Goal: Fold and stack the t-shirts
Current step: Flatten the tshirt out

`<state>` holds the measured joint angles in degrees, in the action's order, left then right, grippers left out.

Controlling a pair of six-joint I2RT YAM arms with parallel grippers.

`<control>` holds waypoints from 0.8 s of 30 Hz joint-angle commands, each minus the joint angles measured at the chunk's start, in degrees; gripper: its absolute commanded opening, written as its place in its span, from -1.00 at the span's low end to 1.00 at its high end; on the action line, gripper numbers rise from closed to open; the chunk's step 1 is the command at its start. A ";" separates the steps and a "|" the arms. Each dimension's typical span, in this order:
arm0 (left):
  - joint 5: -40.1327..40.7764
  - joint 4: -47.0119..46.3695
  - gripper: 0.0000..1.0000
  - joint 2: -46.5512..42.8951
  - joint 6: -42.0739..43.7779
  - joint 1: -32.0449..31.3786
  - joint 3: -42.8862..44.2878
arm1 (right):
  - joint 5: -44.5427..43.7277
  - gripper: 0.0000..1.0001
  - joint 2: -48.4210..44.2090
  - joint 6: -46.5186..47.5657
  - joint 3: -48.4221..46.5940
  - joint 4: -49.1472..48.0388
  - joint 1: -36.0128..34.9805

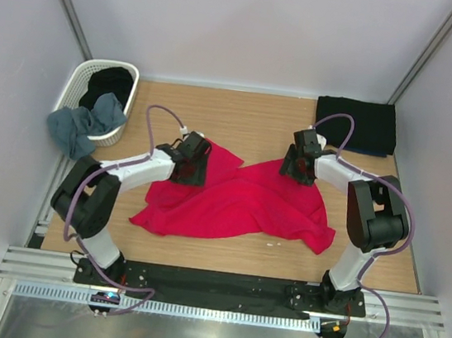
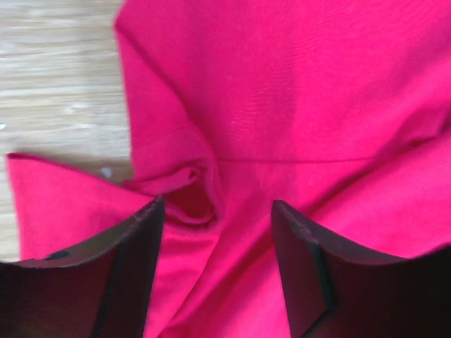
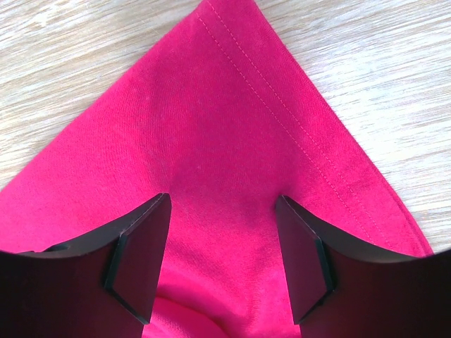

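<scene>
Hovering the left pincer [image 2: 217,211], jaws wide and gripping nothing, over a bunched fold of the red t-shirt [image 1: 238,204] lying rumpled on the counter [image 1: 257,123]. Hanging the right pincer [image 3: 224,204], equally wide, above its hemmed corner. Leaving a folded black t-shirt [image 1: 355,124] resting at the far right corner and a grey-blue t-shirt [image 1: 82,125] draping over the basket [image 1: 71,90] rim.

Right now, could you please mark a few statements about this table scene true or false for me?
1. The red t-shirt lies unfolded on the table. True.
2. The basket stands at the far right. False: it stands at the far left.
3. A grey-blue t-shirt hangs over the basket's rim. True.
4. The right gripper is shut on the red t-shirt. False: its jaws stand open above a corner of it.
</scene>
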<state>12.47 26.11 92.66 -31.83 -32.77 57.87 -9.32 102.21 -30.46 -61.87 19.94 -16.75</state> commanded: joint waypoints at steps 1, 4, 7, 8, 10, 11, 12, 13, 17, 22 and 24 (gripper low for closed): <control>2.12 -0.18 0.18 3.48 2.57 -0.80 3.56 | 1.32 0.34 -0.96 -0.57 0.96 0.53 -0.03; 2.91 1.05 -0.14 4.11 1.08 -1.24 3.31 | 0.62 0.34 -0.70 -0.57 1.13 0.80 -0.03; 4.22 1.05 -0.47 2.44 -0.24 -1.33 1.46 | 0.09 0.34 -0.35 -0.83 1.13 0.62 -0.03; 5.45 1.40 -0.73 1.57 -0.33 -1.24 0.85 | 0.09 0.34 -0.09 -1.01 0.96 0.80 0.05; 6.68 4.90 -1.00 0.51 -0.68 -1.33 1.19 | 0.18 0.35 0.09 -1.01 0.70 0.97 0.05; 9.04 6.40 -0.99 -0.28 -1.99 -1.24 1.37 | 0.18 0.34 0.09 -1.01 0.43 1.15 0.05; 10.63 7.72 -1.00 -3.42 -2.79 -1.24 0.85 | 0.01 0.35 0.09 -0.92 0.43 1.32 0.05; 11.95 9.64 -1.00 -5.45 -3.84 -1.24 0.32 | -0.52 0.35 -0.17 -0.92 0.43 1.33 0.05; 17.23 15.45 -0.99 -16.70 -13.12 0.25 -3.89 | -1.49 0.34 -0.53 -0.92 0.87 1.24 0.05; 22.85 28.78 -1.00 -29.52 -31.32 2.10 -11.44 | -1.40 0.34 0.44 -1.45 1.31 1.15 0.14; 25.31 33.80 -1.00 -33.75 -39.83 2.54 -14.08 | -2.01 0.34 0.36 -1.53 1.48 1.15 0.14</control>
<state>30.52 46.89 62.92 -55.31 -30.98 47.57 -10.31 102.24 -30.68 -61.78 19.86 -16.75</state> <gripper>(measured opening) 0.012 0.671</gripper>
